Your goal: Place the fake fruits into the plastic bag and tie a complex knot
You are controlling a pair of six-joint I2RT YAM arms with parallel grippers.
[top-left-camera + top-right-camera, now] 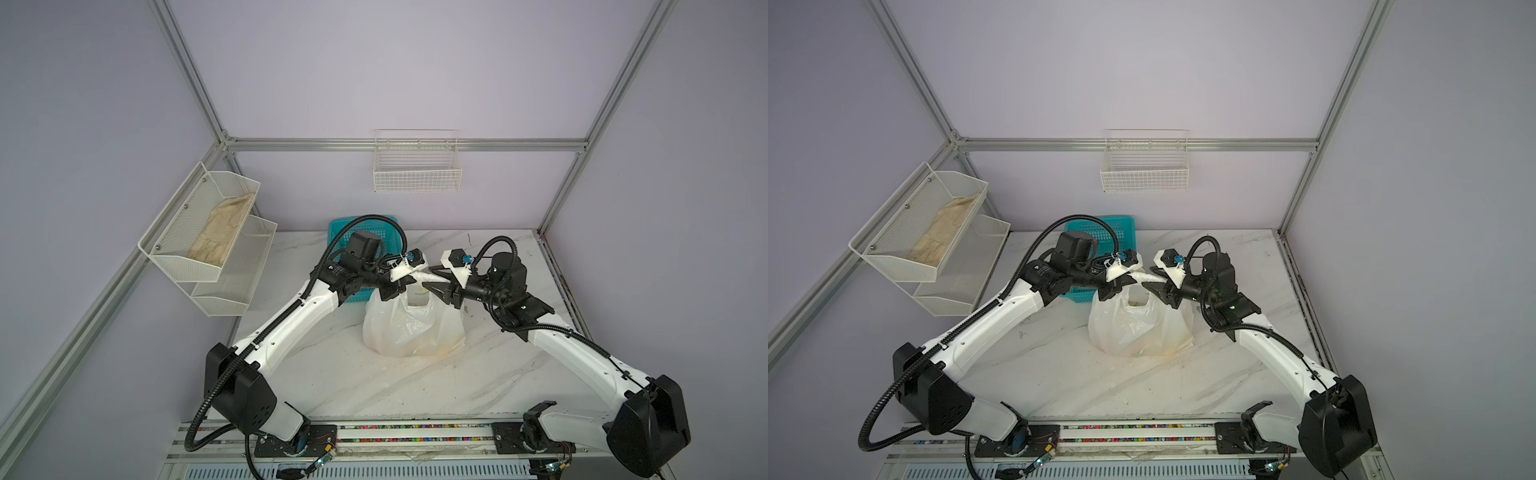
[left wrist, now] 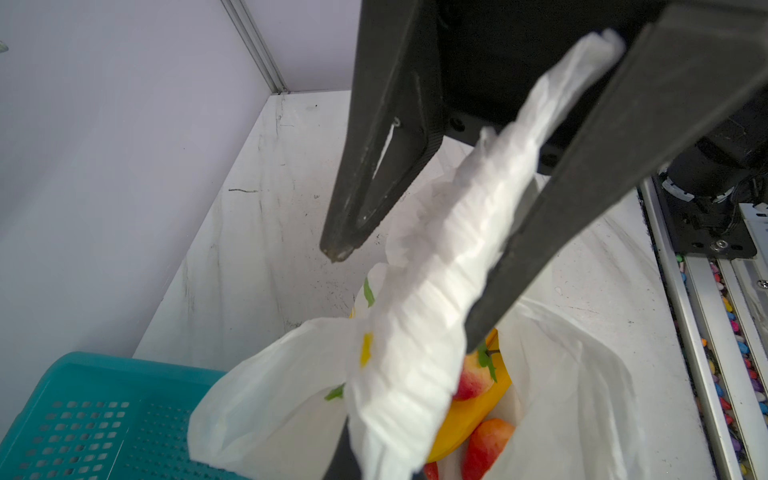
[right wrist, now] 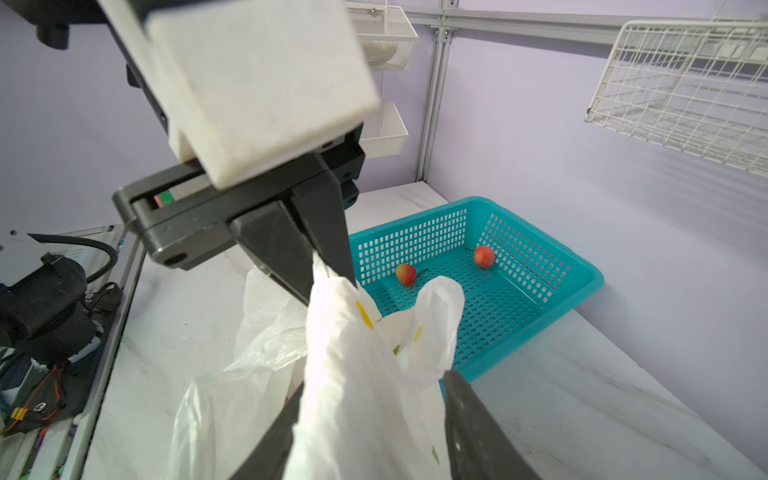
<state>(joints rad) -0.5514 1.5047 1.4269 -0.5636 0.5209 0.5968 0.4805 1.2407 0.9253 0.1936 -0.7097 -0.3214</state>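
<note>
The plastic bag point(image 1: 411, 328) point(image 1: 1138, 328) stands mid-table, its mouth pulled upward. My left gripper point(image 1: 409, 280) point(image 1: 1129, 279) point(image 3: 328, 274) is shut on a bunched white bag handle point(image 2: 436, 257). My right gripper point(image 1: 430, 277) point(image 1: 1148, 279) point(image 3: 365, 415) is open, its fingers point(image 2: 365, 166) on either side of that same handle without pinching it. Inside the bag lie fake fruits: a yellow banana point(image 2: 469, 415) and red-pink apple-like balls point(image 2: 473, 378). Two red fruits point(image 3: 406, 274) point(image 3: 484, 257) sit in the teal basket. A knot is not in view.
The teal mesh basket point(image 1: 365, 226) point(image 3: 540, 291) stands behind the bag against the back wall. White mesh shelves point(image 1: 199, 232) with a beige cloth hang on the left wall. A wire basket point(image 1: 417, 166) hangs on the back wall.
</note>
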